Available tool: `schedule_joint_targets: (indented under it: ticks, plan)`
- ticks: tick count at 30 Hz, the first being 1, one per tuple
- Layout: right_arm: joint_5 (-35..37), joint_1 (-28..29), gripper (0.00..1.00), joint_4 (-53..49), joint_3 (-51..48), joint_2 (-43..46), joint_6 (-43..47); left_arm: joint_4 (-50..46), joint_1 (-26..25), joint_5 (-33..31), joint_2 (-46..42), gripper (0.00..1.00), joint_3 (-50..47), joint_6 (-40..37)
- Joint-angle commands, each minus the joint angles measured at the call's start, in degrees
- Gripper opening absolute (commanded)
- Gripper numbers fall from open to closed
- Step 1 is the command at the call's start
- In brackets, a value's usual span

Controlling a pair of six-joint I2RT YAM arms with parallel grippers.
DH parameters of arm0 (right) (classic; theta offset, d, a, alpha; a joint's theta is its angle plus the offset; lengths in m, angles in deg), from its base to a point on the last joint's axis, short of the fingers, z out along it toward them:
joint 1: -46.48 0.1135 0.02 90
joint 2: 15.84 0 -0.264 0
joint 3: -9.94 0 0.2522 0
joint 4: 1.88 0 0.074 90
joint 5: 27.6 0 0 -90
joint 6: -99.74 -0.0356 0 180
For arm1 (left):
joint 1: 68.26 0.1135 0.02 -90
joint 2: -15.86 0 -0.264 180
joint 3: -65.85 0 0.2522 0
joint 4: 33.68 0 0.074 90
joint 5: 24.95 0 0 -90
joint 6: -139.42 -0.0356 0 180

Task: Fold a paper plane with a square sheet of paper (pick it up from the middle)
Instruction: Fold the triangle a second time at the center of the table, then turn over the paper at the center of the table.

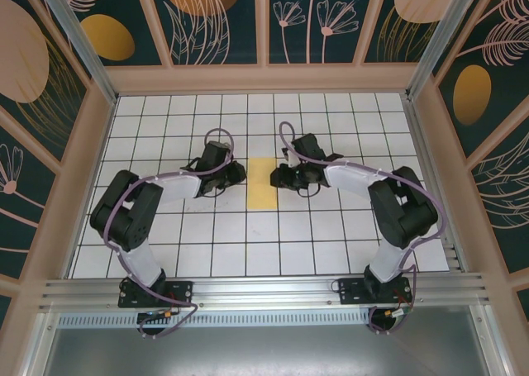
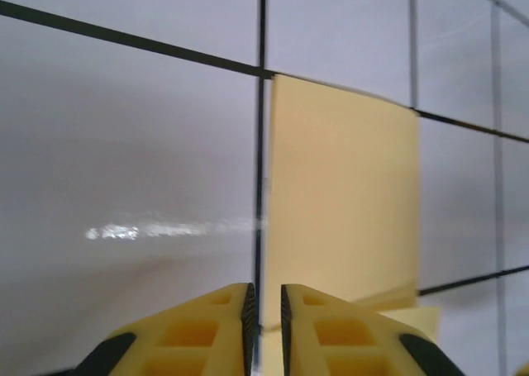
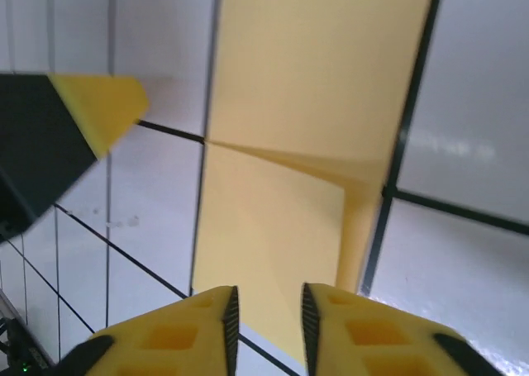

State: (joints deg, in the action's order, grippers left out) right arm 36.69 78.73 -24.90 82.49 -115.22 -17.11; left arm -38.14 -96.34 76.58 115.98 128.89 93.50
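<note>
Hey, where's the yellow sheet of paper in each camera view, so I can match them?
Top external: sheet mid-table, a narrow strip between the two arm tips.
Left wrist: sheet right of centre, just beyond the left gripper.
Right wrist: sheet from top centre down to the right gripper, creased across.
Shared landmark: the table's black grid lines.

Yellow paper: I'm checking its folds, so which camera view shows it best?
Right wrist: the paper looms large, with a diagonal folded edge across it. Left wrist shows a narrow sheet with a flap near its bottom; top external shows a small yellow rectangle.
</note>
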Motion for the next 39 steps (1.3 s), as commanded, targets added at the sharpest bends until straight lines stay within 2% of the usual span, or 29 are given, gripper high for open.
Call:
schedule_joint_targets:
  ticks: [1, 5, 12, 20, 34, 39]
  plan:
    - [1.57, -0.61, 0.35, 0.34, 1.64, -0.83, 0.87, 4.28, -0.61, 4.51, -3.55, 0.24, -3.55, 5.14]
    - [0.13, -0.56, 0.39, 0.82, 2.27, -3.62, 1.94, 6.68, -2.25, 5.95, -4.14, 0.29, -5.11, 8.47]
    - [-2.12, -2.28, 0.39, 0.91, 3.52, -6.9, 3.69, 8.44, -4.22, 6.09, -3.29, 0.31, -6.07, 11.62]
    - [-4.54, -2.72, 0.28, 2.9, 2.97, -8.55, 3.58, 10.75, -4.88, 7.48, -2.24, 0.31, -6.46, 14.19]
    - [-7.76, -2.87, 0.25, 4.01, 2.94, -10.39, 4.06, 11.15, -5.05, 7.45, -0.01, 0.32, -6.66, 15.09]
    - [-8.08, -2.98, 0.13, 4.68, 2.58, -10.16, 3.5, 11.27, -5.05, 7.72, 0.17, 0.32, -6.8, 15.25]
